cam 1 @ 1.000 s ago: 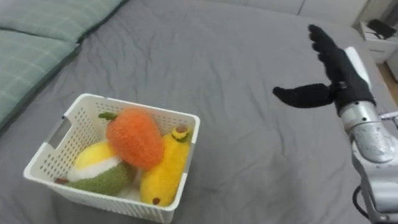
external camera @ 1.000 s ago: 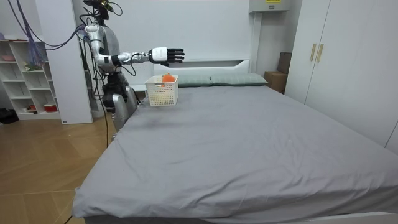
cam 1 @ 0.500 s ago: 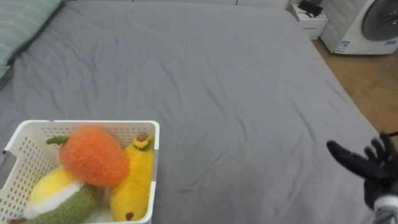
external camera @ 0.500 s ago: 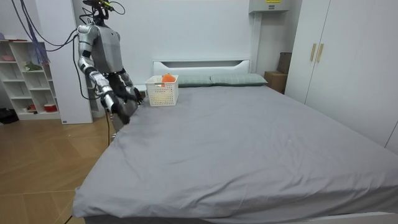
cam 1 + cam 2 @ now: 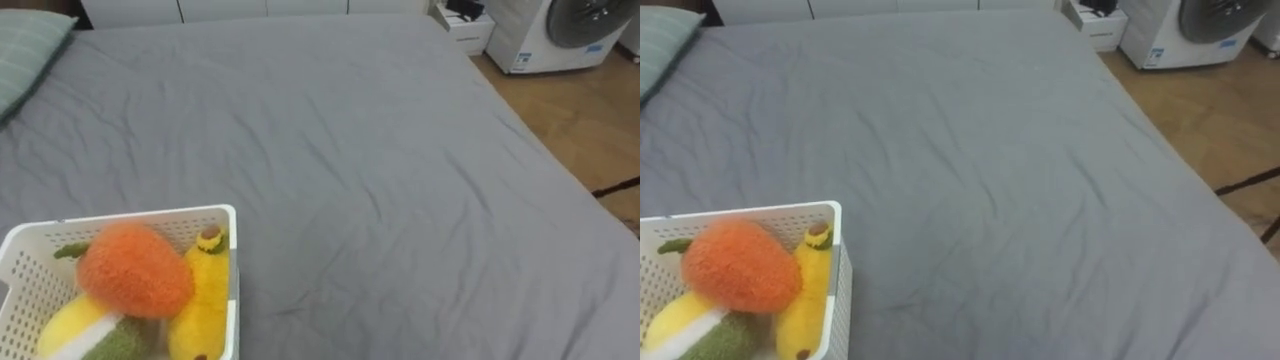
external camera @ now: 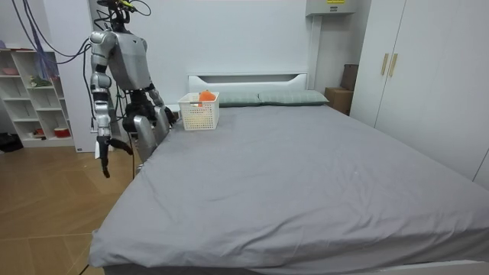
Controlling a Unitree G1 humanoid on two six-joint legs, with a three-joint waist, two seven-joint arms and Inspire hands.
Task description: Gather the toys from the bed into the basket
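Observation:
A white slatted basket (image 5: 120, 216) stands on the grey bed (image 5: 350, 170) at the lower left of the eye views. In it lie an orange plush toy (image 5: 135, 270), a yellow plush banana (image 5: 205, 300) and a yellow, white and green plush (image 5: 85, 335). In the room view the basket (image 6: 199, 114) sits near the bed's head, just beside where I stand. My right hand (image 6: 103, 153) hangs at my side with its fingers straight, holding nothing. My left hand (image 6: 163, 114) stays low by my hip at the bed's edge.
A green pillow (image 5: 25, 50) lies at the bed's head. A white nightstand (image 5: 465, 25) and a washing machine (image 5: 570, 25) stand past the far side. White shelves (image 6: 30, 92) are behind me and a wardrobe (image 6: 428, 76) is at the room view's right.
My right arm has dropped from stretched out over the bed to hanging at my side. The eye views have shifted, so the basket now sits lower left.

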